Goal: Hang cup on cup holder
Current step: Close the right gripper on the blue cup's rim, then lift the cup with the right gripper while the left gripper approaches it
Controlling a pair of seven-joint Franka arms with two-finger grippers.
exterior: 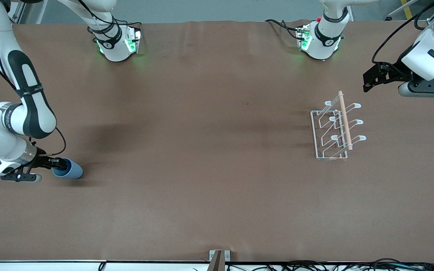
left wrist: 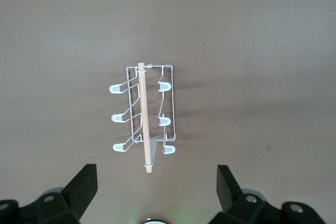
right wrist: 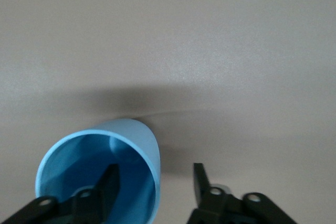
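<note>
At the right arm's end of the table, the cup (exterior: 69, 169) stands upright w/ its open mouth turned toward the right gripper (exterior: 53, 163). One finger (right wrist: 107, 184) is inside the mouth, the other outside the wall — the rim sits between them w/ a gap showing at the outer finger, so jaws partly apart, not clamped on the cup yet (right wrist view shows this best). The cup holder (exterior: 335, 128) stands well apart, toward the left arm's end, upright on its wire base, wooden rod (exterior: 345, 119) along the top, prongs bare. The left gripper (exterior: 369, 81) hangs in the air near the holder — fingers spread wide, holding nothing; that arm waits.
</note>
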